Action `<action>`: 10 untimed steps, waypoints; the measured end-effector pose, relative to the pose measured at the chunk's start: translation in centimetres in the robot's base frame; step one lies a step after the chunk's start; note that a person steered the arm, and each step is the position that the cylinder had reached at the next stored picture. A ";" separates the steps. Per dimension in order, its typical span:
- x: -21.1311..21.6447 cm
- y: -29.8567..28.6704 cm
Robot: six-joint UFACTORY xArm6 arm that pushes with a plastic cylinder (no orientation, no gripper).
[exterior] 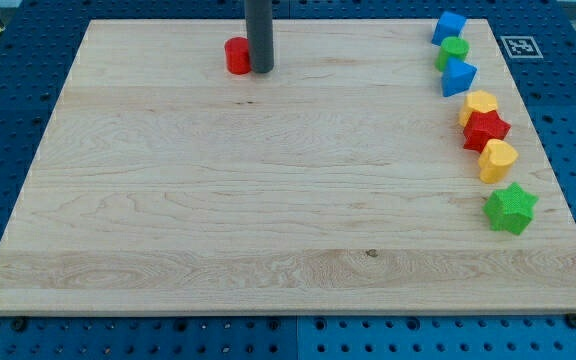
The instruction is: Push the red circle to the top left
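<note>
The red circle (236, 56) lies on the wooden board (268, 200) near the view's top edge, left of centre. My tip (260, 70) comes down from the view's top as a dark rod and stands right against the red circle's right side, touching or nearly touching it. The rod hides part of the circle's right edge.
Along the board's right edge runs a column of blocks: a blue cube (449, 27), a green circle (453, 51), a blue triangle-like block (458, 77), a yellow block (479, 105), a red star (486, 129), a yellow heart (497, 159) and a green star (510, 208).
</note>
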State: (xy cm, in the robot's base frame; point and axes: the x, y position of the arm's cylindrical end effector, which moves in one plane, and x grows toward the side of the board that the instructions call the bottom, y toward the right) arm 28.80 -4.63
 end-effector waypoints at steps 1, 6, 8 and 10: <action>-2.3 -2.1; -2.7 -4.5; -3.3 -7.6; -3.6 -12.0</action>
